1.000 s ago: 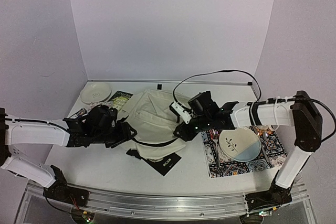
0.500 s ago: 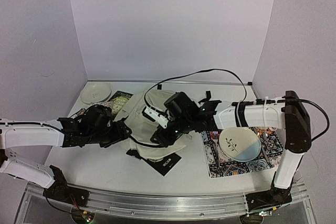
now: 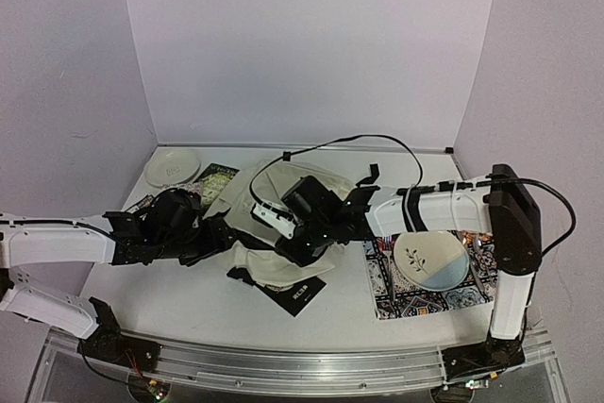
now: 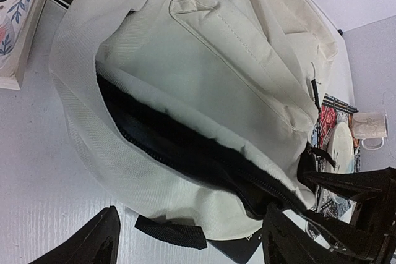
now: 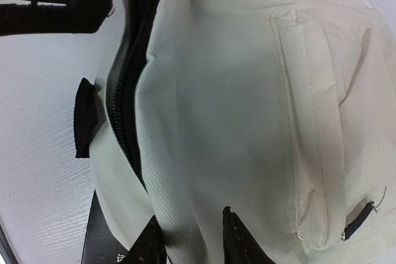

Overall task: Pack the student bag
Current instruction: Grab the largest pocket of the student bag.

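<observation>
The student bag (image 3: 269,219), cream fabric with a dark lining, lies flat mid-table with its zipper mouth (image 4: 185,153) gaping toward the near side. My left gripper (image 3: 222,235) is open just left of the mouth. In the left wrist view this gripper (image 4: 185,245) straddles a black strap end (image 4: 170,232) without touching it. My right gripper (image 3: 294,238) reaches in over the bag from the right. Its fingers (image 5: 238,242) pinch a ridge of the upper cream flap (image 5: 192,214) beside the zipper (image 5: 124,103).
A black booklet (image 3: 300,295) sticks out from under the bag's near edge. Patterned books (image 3: 215,179) and a white plate (image 3: 171,166) lie at the back left. On the right, a multicolour mat (image 3: 477,280) carries a plate (image 3: 429,260). A white mug (image 4: 370,125) stands beyond it.
The right arm swung left across the bag, and its jaws narrowed onto the upper flap. The left gripper opened wider and edged away from the bag's mouth.
</observation>
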Controlling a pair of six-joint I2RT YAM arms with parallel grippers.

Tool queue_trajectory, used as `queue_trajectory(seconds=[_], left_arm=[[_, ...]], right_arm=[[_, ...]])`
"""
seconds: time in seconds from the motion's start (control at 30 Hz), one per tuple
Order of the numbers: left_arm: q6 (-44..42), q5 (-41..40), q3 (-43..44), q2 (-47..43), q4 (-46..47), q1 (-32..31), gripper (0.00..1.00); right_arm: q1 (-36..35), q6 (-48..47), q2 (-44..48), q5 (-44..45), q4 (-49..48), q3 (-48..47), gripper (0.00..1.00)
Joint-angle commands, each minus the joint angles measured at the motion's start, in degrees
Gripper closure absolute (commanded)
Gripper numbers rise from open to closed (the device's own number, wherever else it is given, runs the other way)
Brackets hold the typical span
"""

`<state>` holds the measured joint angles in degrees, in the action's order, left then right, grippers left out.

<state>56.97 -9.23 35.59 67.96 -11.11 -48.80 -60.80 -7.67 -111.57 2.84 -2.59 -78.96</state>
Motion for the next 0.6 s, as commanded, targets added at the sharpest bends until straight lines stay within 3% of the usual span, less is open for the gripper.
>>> queue_trajectory(seconds=[0.0, 0.17, 0.3, 0.57], left_arm=[[-0.81, -0.99, 1.14, -0.03, -0.86, 0.28, 0.20], [-0.98, -0.87, 1.32, 0.47, -0.85, 0.28, 0.19], [-0.98, -0.89, 1.34, 1.11, -0.83, 0.28, 0.19], [-1.92, -1.49, 3.81, 5.74, 1.29, 0.28, 0.20]], right_arm=[[0.31, 0.62, 0.64, 5.70, 1.46, -1.81, 0.73], [0.46, 0.53, 0.65, 5.46, 1.55, -1.75, 0.80], [0.97, 1.06, 1.41, 3.76, 1.53, -1.76, 0.97], [2.28, 1.99, 3.86, 0.34, 1.49, -1.21, 1.00]])
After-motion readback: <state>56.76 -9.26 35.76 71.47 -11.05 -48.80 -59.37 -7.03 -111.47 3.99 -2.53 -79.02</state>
